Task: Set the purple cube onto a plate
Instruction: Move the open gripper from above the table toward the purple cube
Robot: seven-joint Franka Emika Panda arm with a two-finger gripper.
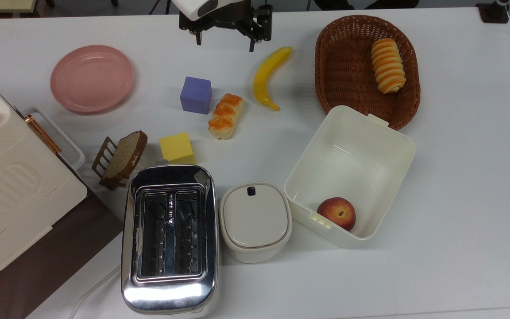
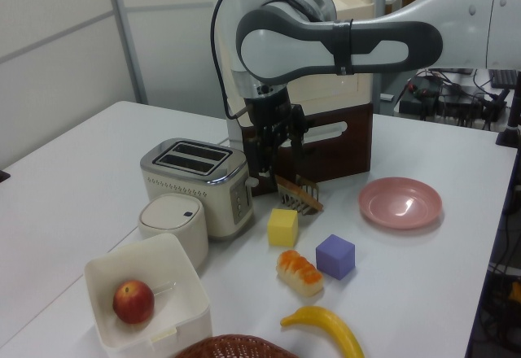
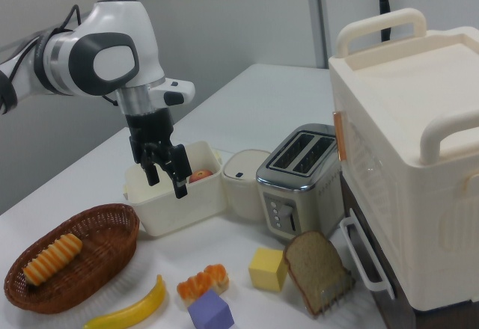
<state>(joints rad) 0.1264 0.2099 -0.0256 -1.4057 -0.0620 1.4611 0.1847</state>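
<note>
We saw the arm (image 2: 342,45) reaching in from the left view's right, forearm roughly level, wrist bent so the tool pointed straight down. The gripper (image 1: 225,42) hung in the air at the top view's upper edge, touching nothing. Its fingers (image 3: 179,187) were spread apart, released, with nothing between them.

Left to right in the top view:
- the plate (image 1: 91,79) sat at far left, nothing on it.
- a bread slice (image 1: 124,156) leaned in a small rack (image 1: 101,158), below the plate.
- the yellow cube (image 1: 175,146) sat just beside the toaster (image 1: 169,237)'s upper end.
- the purple cube (image 1: 196,95) rested flat on the table (image 1: 458,199), between the plate and the banana (image 1: 269,76), well apart from the plate. A glazed pastry (image 1: 226,115) lay just beside its lower right corner; we couldn't tell whether they touched.
- a lidded white pot (image 1: 255,221) stood right of the toaster.
- an open white box (image 1: 352,146) held a peach (image 1: 336,212) in its lower corner.
- the wicker basket (image 1: 348,66) at far right held a ridged bread roll (image 1: 388,65).

In the top view the gripper sat above the purple cube and slightly right of it, nearer the banana's tip.
</note>
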